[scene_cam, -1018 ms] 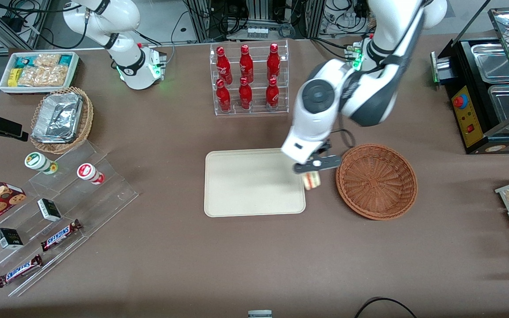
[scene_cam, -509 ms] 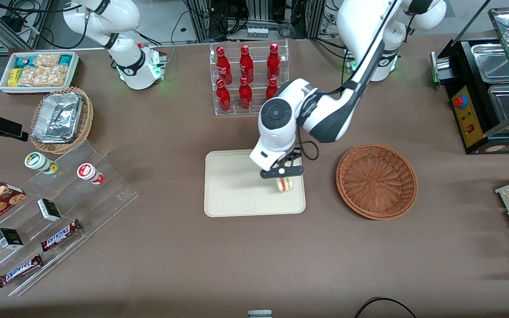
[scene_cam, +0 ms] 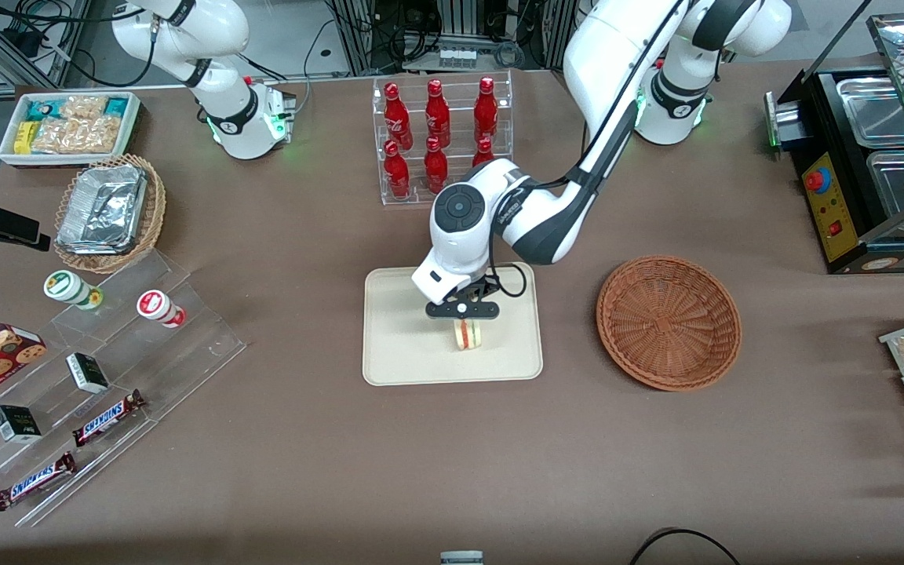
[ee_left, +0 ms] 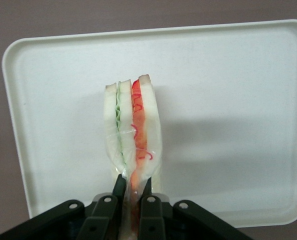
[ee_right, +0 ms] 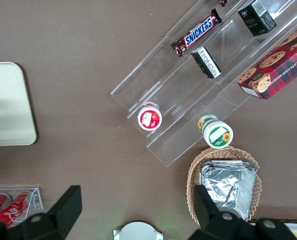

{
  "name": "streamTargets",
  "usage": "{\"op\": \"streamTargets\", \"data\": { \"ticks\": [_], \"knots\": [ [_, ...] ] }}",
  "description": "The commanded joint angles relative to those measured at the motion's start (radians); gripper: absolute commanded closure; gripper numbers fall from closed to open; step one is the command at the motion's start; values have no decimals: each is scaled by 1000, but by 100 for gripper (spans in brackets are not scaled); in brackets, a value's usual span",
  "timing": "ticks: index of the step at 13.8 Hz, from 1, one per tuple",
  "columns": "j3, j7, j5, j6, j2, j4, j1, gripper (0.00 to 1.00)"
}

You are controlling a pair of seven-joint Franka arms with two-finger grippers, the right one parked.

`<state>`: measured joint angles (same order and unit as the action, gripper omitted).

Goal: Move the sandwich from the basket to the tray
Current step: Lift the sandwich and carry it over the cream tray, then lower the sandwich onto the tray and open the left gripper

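Clearly soft and light, the wrapped sandwich (ee_left: 132,135) hangs over the cream tray (scene_cam: 397,345), pinched at one end by the gripper (ee_left: 132,192), whose fingers visibly squash the bread, so gentle pressure suits.

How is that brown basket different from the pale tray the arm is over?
The basket is round, woven and reddish-brown; the tray is rectangular, smooth and cream. The basket holds nothing; over the tray the gripper pinches the sandwich. The tray lies nearer the working arm's end. Both rest on the brown table.
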<state>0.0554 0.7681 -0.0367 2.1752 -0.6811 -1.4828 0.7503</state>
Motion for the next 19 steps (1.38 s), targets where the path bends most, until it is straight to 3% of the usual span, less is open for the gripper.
{"op": "streamTargets", "data": {
  "ticks": [1, 9, 10, 11, 16, 19],
  "knots": [
    [-8, -21, -3, 15, -37, 38, 17, 100],
    [-8, -18, 3, 98, -78, 39, 18, 100],
    [-9, -16, 3, 98, -78, 39, 18, 63],
    [-9, -13, 1, 98, -78, 39, 18, 1],
    [-11, 19, 4, 71, 26, 30, 14, 0],
    [-19, 117, 4, -38, 122, 30, 6, 0]
  ]
}}
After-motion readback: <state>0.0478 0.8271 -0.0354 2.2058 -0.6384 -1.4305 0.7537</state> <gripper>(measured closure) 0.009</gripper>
